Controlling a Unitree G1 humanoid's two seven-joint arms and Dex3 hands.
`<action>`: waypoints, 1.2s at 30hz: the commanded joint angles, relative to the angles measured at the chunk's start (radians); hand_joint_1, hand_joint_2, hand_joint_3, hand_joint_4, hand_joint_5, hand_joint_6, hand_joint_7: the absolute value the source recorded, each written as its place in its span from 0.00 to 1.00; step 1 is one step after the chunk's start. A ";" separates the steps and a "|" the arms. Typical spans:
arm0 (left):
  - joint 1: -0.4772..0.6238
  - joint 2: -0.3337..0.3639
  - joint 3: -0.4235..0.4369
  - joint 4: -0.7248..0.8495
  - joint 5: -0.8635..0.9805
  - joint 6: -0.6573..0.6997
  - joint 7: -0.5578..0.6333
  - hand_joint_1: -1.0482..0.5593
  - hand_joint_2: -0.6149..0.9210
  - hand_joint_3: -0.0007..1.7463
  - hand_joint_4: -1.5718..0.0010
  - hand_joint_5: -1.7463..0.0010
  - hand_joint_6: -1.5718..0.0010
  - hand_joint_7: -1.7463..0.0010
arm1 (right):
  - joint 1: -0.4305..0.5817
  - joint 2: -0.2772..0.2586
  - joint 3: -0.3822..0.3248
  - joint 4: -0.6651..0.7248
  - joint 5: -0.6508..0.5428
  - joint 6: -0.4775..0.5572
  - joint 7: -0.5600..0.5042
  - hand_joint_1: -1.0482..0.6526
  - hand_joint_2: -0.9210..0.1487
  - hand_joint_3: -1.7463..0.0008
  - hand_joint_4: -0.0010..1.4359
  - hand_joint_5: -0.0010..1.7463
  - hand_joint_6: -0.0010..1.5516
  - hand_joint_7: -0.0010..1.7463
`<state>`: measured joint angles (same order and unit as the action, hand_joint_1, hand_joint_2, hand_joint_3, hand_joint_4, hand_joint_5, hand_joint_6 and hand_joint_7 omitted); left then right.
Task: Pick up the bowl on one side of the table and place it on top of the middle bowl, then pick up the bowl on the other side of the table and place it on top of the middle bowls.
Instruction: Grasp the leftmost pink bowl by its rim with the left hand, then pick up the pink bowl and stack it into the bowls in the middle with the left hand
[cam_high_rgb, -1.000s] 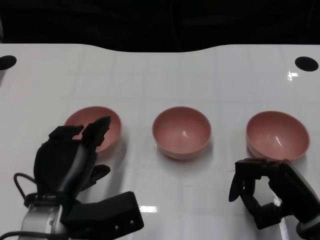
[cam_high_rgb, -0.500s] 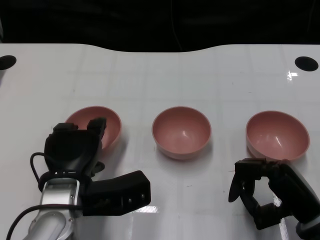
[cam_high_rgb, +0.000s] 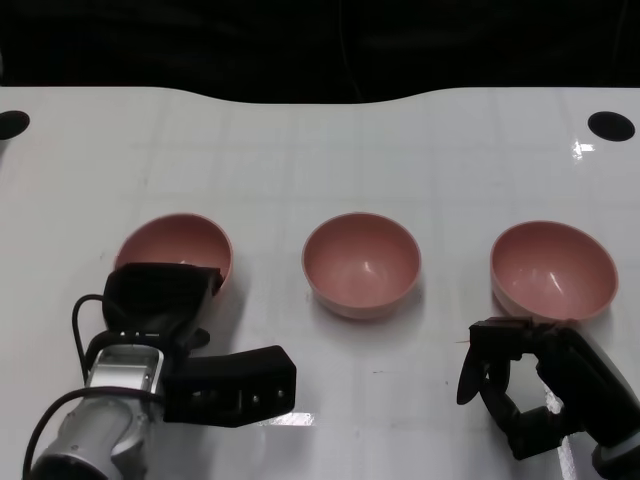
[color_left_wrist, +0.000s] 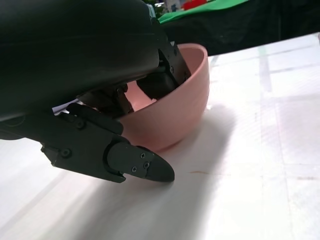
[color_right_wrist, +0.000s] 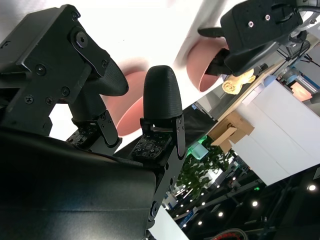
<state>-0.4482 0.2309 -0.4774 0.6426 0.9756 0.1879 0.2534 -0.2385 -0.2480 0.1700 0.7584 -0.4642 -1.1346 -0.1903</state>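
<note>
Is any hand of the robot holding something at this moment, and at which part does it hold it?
The left hand is still closing on the left bowl at its near rim, fingers inside and thumb outside. The right hand holds nothing.

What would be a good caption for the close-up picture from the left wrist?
The left hand hooks its fingers over the pink bowl's rim, on the white table.

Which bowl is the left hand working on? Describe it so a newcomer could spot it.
On the white table three pink bowls sit in a row. It is the left bowl, the only one with black fingers hooked over its near rim and inside.
</note>
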 joint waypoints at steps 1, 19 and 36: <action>-0.015 0.023 -0.009 0.025 -0.014 -0.008 0.025 0.45 1.00 0.10 0.47 0.47 0.37 0.96 | 0.004 -0.013 -0.003 0.001 0.018 -0.006 0.003 0.63 0.68 0.10 0.59 0.98 0.55 0.77; 0.018 0.076 0.024 -0.167 -0.049 -0.112 0.142 0.49 0.99 0.06 0.48 0.00 0.49 0.31 | 0.001 -0.013 -0.005 0.001 0.000 -0.004 -0.011 0.61 0.69 0.07 0.60 0.98 0.56 0.77; 0.013 0.091 0.027 -0.302 -0.050 -0.123 0.062 0.52 0.99 0.09 0.48 0.00 0.46 0.32 | 0.001 -0.010 -0.002 0.004 0.013 -0.005 -0.001 0.61 0.70 0.07 0.59 0.99 0.55 0.78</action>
<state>-0.4354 0.3015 -0.4614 0.3499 0.9314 0.0641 0.3313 -0.2380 -0.2479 0.1700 0.7588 -0.4668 -1.1334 -0.1901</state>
